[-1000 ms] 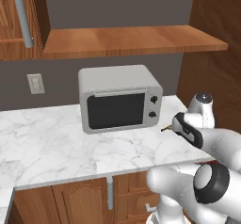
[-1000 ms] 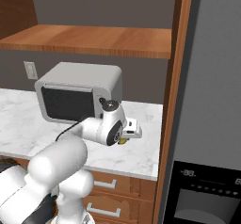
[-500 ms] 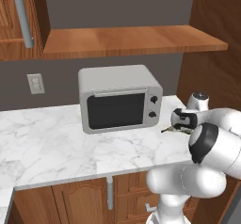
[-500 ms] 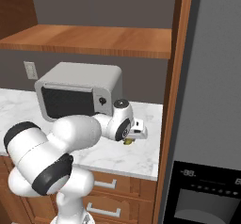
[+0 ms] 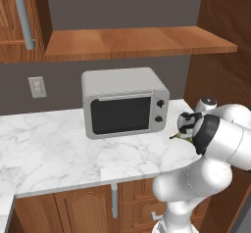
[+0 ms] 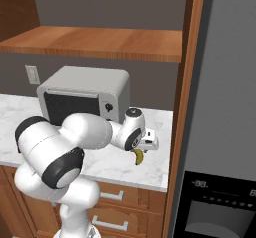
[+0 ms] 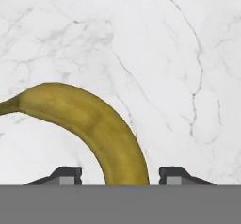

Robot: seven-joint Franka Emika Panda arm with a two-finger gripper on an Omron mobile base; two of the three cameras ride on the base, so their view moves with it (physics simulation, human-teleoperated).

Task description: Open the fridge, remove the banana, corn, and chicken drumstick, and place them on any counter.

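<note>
Since a second earlier, the arm had swung its elbow up and over and carried the gripper (image 6: 148,145) lower to the counter (image 5: 59,153), at the microwave's (image 5: 125,101) four o'clock. Its jaws had parted: in the hand view both tips stood clear of the banana (image 7: 96,129), which lay on marble. That looked like a release, leaving corn and drumstick, I judged.

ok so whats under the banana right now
White grey-veined counter lies under the banana, which curves between the gripper's finger tips. The banana's own body hides the marble directly beneath it, so contact with the counter cannot be confirmed.
</note>
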